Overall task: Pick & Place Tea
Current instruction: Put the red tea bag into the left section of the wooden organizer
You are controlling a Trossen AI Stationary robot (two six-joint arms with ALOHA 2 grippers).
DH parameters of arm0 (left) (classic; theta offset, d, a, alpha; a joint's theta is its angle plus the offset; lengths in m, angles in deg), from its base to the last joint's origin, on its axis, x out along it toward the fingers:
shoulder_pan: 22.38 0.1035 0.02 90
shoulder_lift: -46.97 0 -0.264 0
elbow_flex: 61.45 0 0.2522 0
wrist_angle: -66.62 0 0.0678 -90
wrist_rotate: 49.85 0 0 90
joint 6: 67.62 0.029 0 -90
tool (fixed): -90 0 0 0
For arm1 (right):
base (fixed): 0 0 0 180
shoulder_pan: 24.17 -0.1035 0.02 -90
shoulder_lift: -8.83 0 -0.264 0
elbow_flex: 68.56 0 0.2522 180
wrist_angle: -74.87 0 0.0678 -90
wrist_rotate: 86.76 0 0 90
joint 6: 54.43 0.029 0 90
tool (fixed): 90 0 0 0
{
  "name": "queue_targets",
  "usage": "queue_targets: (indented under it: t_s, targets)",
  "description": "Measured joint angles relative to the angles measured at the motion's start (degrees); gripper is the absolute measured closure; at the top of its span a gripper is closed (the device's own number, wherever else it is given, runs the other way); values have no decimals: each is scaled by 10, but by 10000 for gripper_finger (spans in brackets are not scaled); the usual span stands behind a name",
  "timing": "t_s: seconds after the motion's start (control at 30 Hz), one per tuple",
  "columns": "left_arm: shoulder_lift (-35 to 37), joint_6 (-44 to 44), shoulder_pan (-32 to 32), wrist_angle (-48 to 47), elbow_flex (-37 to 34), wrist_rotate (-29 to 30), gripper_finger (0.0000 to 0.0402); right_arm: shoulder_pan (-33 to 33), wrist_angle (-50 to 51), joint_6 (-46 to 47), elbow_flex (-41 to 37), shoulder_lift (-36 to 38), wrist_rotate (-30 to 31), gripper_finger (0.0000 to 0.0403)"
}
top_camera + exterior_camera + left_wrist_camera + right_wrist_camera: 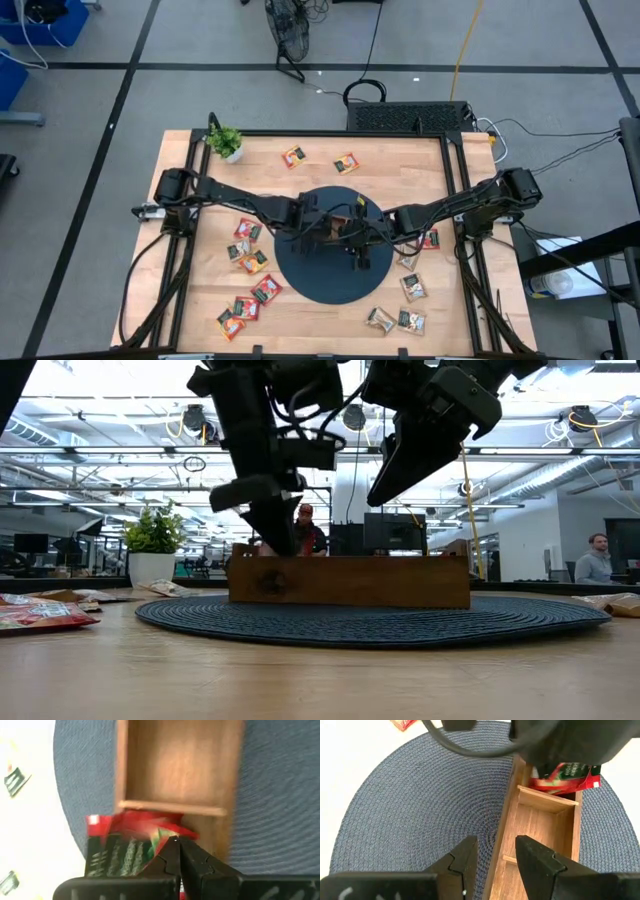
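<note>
The wooden tray (350, 582) stands on a round dark mat (320, 275) in the middle of the table. My left gripper (177, 851) is shut on a red tea sachet (135, 826) and reaches down into the tray's end compartment (555, 787). My right gripper (495, 852) is open and touches nothing. It hovers above the tray's long wall (507, 820), higher than the left one (275, 540). Other sachets lie flat on the table: red ones on the left (245, 230), orange ones at the far side (293, 155), beige-and-green ones on the right (413, 288). My left gripper pinches the red sachet between its two fingers at one edge (161, 837), coming from above and pointing down. The sachet reaches out from the fingertips over the end compartment. Whether it touches the compartment's floor, I cannot tell.
A small potted plant (225, 142) stands at the table's far left corner. The tray's middle compartment (180, 765) shows bare wood. Both arms meet over the mat, close to each other. People sit and stand in the room beyond the table (598, 558).
</note>
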Motion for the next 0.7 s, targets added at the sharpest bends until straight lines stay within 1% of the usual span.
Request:
queue_targets:
  t_s: [0.27,0.43,0.53,0.7]
  targets:
    - [0,-2,-10,-2,0,-20,398,0,1,0,0,0,0,284]
    - [0,-43,-10,-21,0,-26,388,0,1,0,0,0,0,284]
    - [0,-53,-10,-32,0,-55,387,0,1,0,0,0,0,284]
    - [0,-61,-10,-35,0,-101,398,0,1,0,0,0,0,284]
